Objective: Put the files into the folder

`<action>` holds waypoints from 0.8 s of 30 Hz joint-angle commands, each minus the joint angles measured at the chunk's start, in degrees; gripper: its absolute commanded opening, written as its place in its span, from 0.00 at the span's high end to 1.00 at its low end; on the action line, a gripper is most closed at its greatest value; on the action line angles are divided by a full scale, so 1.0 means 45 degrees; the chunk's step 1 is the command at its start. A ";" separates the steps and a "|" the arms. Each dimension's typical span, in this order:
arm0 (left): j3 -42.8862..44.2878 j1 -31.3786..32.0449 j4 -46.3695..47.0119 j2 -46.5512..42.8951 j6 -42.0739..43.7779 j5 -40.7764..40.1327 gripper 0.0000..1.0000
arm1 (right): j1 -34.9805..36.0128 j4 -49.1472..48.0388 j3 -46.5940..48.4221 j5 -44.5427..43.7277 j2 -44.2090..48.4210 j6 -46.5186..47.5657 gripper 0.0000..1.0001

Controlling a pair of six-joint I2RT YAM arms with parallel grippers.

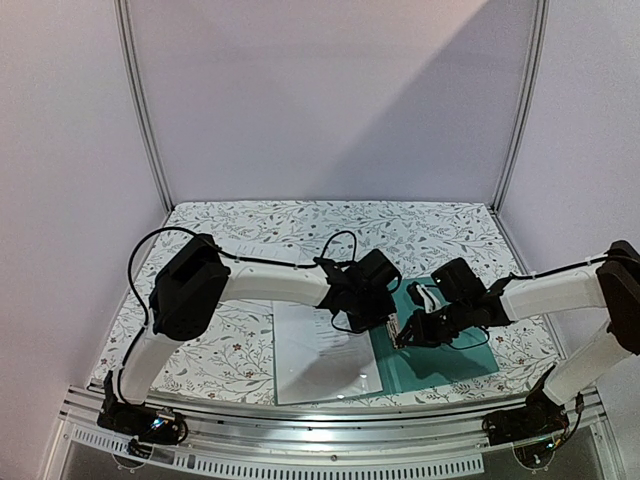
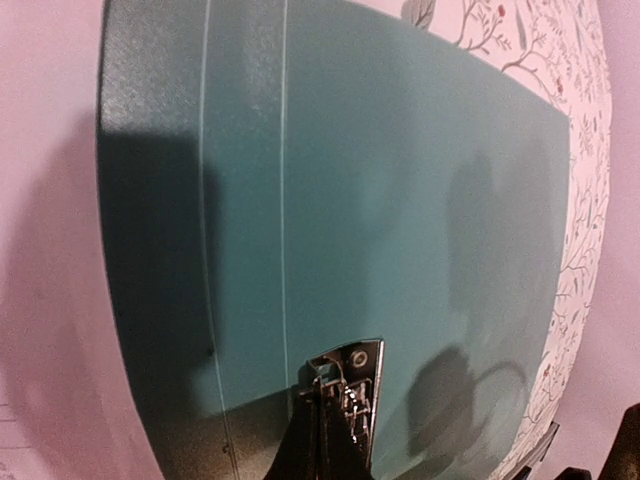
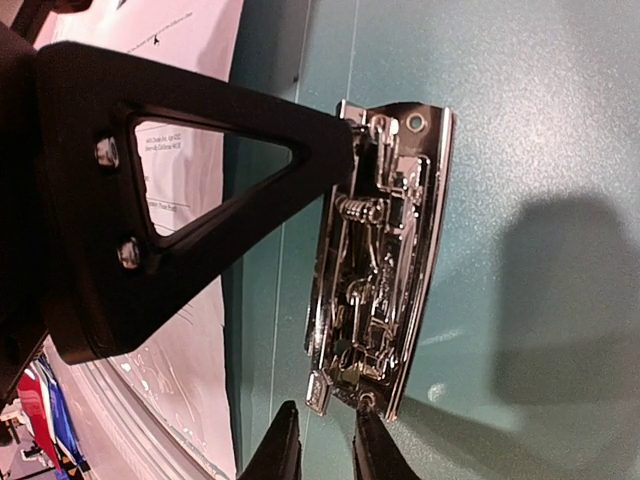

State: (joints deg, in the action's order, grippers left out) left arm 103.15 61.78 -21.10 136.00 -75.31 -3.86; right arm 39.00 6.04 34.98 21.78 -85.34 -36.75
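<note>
The teal folder point(image 1: 450, 355) lies flat on the right half of the table, with its silver clip point(image 3: 385, 250) along the left side. A white printed file sheet point(image 1: 320, 350) lies next to it on the left, also seen as the paper point(image 3: 190, 60) beside the folder. My left gripper point(image 2: 335, 395) is shut, its tips pressed onto the far end of the clip point(image 2: 350, 365). My right gripper point(image 3: 328, 455) stands at the clip's near end, its fingers a narrow gap apart with nothing between them. The clip's small tab point(image 3: 318, 392) sits just ahead of that gap.
A floral tablecloth point(image 1: 300, 225) covers the table. Pale walls with metal posts enclose the back and sides. An aluminium rail point(image 1: 330, 415) runs along the near edge. A black cable point(image 1: 345, 240) loops above the left arm.
</note>
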 commanded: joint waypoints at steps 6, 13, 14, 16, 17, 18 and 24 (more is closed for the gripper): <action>-0.0590 -0.0210 -0.0935 0.0009 -0.0198 0.0058 1.00 | 0.0110 -0.0341 0.0175 0.0317 -0.0572 -0.0036 0.85; -0.0745 -0.0211 -0.0848 -0.0028 -0.0216 0.0095 1.00 | 0.0105 -0.0395 0.0190 0.0155 -0.0694 -0.0070 0.89; -0.0764 -0.0222 -0.0834 -0.0043 -0.0218 0.0095 1.00 | 0.0102 -0.0377 0.0204 0.0128 -0.0701 -0.0088 0.89; -0.0774 -0.0228 -0.0818 -0.0047 -0.0213 0.0096 1.00 | 0.0117 -0.0331 0.0250 0.0121 -0.0751 -0.0093 0.89; -0.0789 -0.0215 -0.0813 -0.0057 -0.0213 0.0096 1.00 | 0.0106 -0.0316 0.0253 0.0140 -0.0814 -0.0094 0.89; -0.0808 -0.0213 -0.0818 -0.0066 -0.0217 0.0096 1.00 | 0.0103 -0.0310 0.0263 0.0157 -0.0852 -0.0102 0.90; -0.0853 -0.0232 -0.0766 -0.0077 -0.0218 0.0135 1.00 | 0.0106 -0.0355 0.0215 0.0304 -0.0993 -0.0182 0.90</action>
State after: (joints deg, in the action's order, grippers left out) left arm 101.71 61.69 -19.51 135.55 -75.50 -3.60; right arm 39.07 4.12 35.31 23.18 -88.60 -37.21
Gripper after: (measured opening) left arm 0.007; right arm 0.103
